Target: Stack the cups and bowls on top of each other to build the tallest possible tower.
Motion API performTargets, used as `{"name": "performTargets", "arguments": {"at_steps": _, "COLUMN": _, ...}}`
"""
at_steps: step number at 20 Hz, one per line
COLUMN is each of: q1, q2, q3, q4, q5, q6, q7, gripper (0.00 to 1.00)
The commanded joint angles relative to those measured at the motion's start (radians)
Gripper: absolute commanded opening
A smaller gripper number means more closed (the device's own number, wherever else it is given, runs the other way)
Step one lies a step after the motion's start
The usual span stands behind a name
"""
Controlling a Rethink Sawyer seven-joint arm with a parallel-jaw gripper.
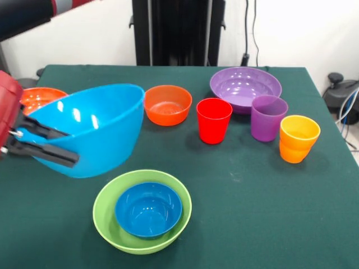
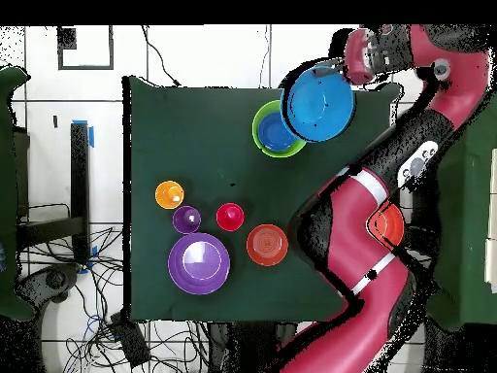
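My gripper (image 1: 64, 147) (image 2: 335, 66) is shut on the rim of the deep light blue bowl (image 1: 101, 126) (image 2: 317, 102), one finger inside and one outside. It holds the bowl tilted above the table at the left of the front view. Just in front stands the lime green bowl (image 1: 104, 216) (image 2: 260, 131) with the small dark blue bowl (image 1: 148, 208) (image 2: 275, 138) nested inside. In a row behind stand the small orange bowl (image 1: 168, 104), red cup (image 1: 213, 120), purple cup (image 1: 268, 117) and orange cup (image 1: 299, 138). The wide purple bowl (image 1: 245, 87) is at the back.
The wide orange-red bowl (image 1: 39, 98) (image 2: 386, 225) sits at the table's left edge behind my gripper, partly hidden by the arm. The green table (image 1: 269, 213) ends close on the right of the orange cup. Cables lie off the table's edges.
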Motion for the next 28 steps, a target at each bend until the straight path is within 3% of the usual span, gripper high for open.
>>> {"name": "performTargets", "arguments": {"at_steps": 1, "q1": -0.011, "q2": 0.006, "q3": 0.314, "q4": -0.21, "q5": -0.28, "q6": -0.036, "q7": 0.044, "gripper": 0.0}}
{"name": "performTargets", "arguments": {"at_steps": 3, "q1": -0.01, "q2": 0.008, "q3": 0.331, "q4": -0.216, "q5": -0.302, "q6": -0.063, "q7": 0.045, "gripper": 0.0}}
{"name": "performTargets", "arguments": {"at_steps": 9, "q1": -0.002, "q2": 0.004, "q3": 0.332, "q4": -0.226, "q5": -0.281, "q6": -0.126, "q7": 0.066, "gripper": 0.0}}
{"name": "performTargets", "arguments": {"at_steps": 16, "q1": 0.015, "q2": 0.008, "q3": 0.33, "q4": -0.191, "q5": -0.355, "q6": -0.335, "q7": 0.077, "gripper": 0.0}}
{"name": "performTargets", "arguments": {"at_steps": 19, "q1": 0.019, "q2": 0.003, "q3": 0.33, "q4": -0.186, "q5": -0.375, "q6": -0.364, "q7": 0.145, "gripper": 0.0}}
{"name": "performTargets", "arguments": {"at_steps": 28, "q1": 0.029, "q2": -0.001, "q3": 0.33, "q4": -0.178, "q5": -0.405, "q6": -0.415, "q7": 0.16, "gripper": 0.0}}
